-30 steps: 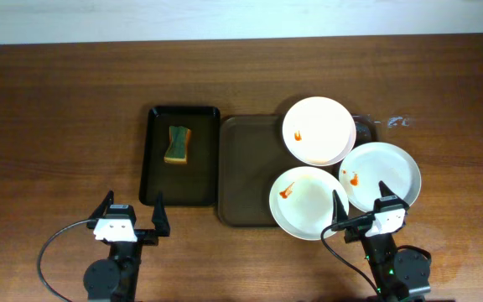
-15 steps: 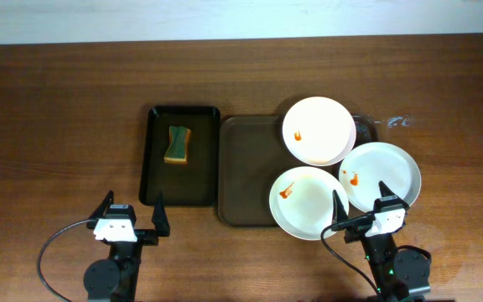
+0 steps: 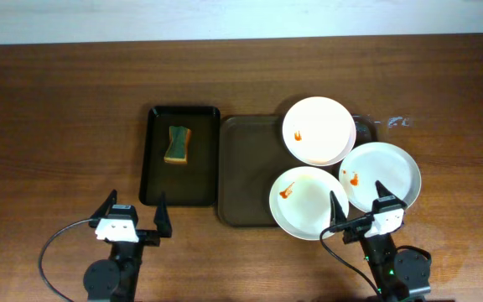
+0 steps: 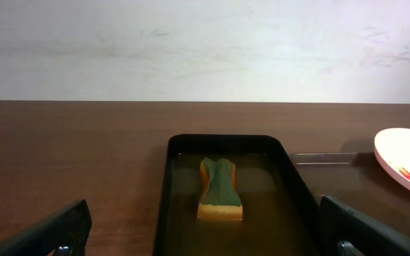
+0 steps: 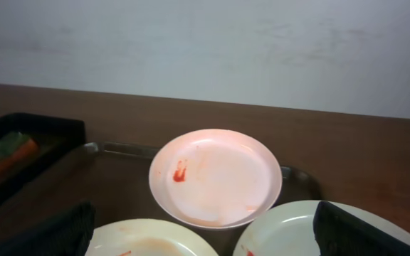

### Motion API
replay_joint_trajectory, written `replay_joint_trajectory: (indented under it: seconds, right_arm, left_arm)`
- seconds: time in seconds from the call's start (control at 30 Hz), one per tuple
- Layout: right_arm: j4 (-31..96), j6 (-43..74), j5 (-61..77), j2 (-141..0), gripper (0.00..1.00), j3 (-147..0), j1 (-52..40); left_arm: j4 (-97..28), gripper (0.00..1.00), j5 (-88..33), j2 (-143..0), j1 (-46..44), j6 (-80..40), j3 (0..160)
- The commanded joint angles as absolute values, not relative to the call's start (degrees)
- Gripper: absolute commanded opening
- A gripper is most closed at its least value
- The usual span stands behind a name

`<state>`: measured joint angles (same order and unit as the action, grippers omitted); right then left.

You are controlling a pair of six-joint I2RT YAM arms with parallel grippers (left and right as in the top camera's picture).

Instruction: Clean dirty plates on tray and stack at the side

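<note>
At frame's right-centre, three smeared plates (image 3: 319, 130) on brown tray (image 3: 246, 172); sponge (image 3: 177, 145) in black tray (image 3: 153, 168) leftward. Left jaws, right jaws apart, empty.

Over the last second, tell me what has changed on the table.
Almost nothing. The left gripper seems to have edged a hair to its right; nothing was grasped or released. The right gripper stays open and empty, the three plates keep their places and smears, and the sponge still lies in the black tray.
</note>
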<state>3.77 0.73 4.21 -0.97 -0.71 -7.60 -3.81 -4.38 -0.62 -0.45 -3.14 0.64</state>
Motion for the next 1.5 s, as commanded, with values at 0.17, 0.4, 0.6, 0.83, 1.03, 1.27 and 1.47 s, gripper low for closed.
replay_joint_trajectory:
  seconds: [0.17,0.4,0.6,0.83,1.03,1.27,1.47]
  right_arm:
    - [17.15,4.97,2.79,-17.1,0.98,-25.76,-7.86]
    - [53.06,4.95,11.97,-60.14,0.98,-70.43,-7.86]
    - [74.26,3.81,18.85,-81.28,0.98,-93.36,-7.55]
    - [84.68,7.11,17.45,-82.24,0.98,-94.06,10.7]
    - [81.17,10.87,17.37,-82.24,0.58,-76.77,15.35]
    - [69.6,18.57,16.67,-82.24,0.57,-59.05,7.27]
    - [63.9,26.98,10.48,-82.24,0.49,-51.05,-2.42]
  left_arm:
    - [-18.48,1.0,-6.17,-10.68,-0.19,-5.58,19.86]
    - [-47.31,1.0,-6.26,-53.08,-0.21,-5.54,60.75]
    - [-65.45,0.99,-9.04,-79.61,-0.21,-5.56,86.65]
    - [-65.67,1.0,-11.2,-86.02,-0.21,-5.58,87.68]
    - [-66.3,0.85,-11.18,-86.15,-0.21,-5.58,87.64]
    - [-66.54,0.66,-11.18,-86.15,-0.21,-5.58,87.57]
    - [-66.52,0.73,-11.16,-86.19,-0.21,-5.58,87.57]
